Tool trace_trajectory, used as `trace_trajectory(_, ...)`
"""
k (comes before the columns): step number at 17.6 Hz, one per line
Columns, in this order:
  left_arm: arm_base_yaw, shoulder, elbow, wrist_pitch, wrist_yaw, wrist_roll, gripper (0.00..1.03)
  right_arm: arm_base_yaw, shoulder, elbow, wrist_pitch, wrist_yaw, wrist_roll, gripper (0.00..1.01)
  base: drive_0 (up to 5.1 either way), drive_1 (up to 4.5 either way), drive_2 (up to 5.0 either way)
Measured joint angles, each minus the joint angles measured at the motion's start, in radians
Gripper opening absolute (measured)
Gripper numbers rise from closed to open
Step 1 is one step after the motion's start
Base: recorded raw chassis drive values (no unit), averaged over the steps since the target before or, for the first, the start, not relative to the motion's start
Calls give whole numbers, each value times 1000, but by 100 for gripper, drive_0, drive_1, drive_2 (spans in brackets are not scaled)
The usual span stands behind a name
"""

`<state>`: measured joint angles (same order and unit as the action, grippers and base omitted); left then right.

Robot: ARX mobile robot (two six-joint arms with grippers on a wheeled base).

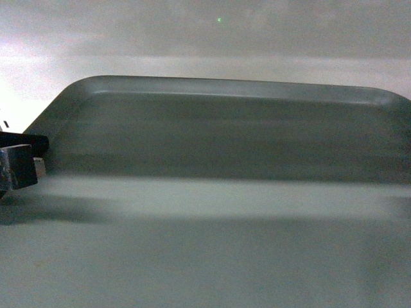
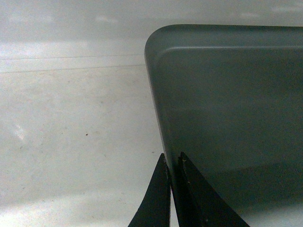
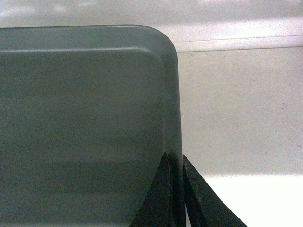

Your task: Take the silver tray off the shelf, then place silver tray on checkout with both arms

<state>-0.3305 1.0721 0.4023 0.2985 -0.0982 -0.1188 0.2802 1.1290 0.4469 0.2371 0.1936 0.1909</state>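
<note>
White counter (image 2: 71, 142) lies under the silver tray (image 1: 225, 135) (seen blurred); left fingers (image 2: 163, 189) and right fingers (image 3: 189, 189) each pinch its side rim.

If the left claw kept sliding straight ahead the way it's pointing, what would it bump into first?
Nothing soon, apparently. The left gripper, shut on the side rim of the silver tray, points along that rim, across the white counter toward a white wall. That wall probably comes first; depth is unclear.
</note>
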Motion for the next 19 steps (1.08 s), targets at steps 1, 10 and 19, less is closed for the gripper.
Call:
trace_trajectory(1,0,-1,0,-9,0,4,4,0,-12,2,-18,0,0,3,0,0,0)
trace_trajectory(10,0,-2,0,-14,1,7,4,-1,-21,3,-34,-3,0,3,0,0,0)
trace_trajectory(19,0,-2,0,-14,1,7,4,-1,-21,3,-34,-3,-1,3,0,0,0)
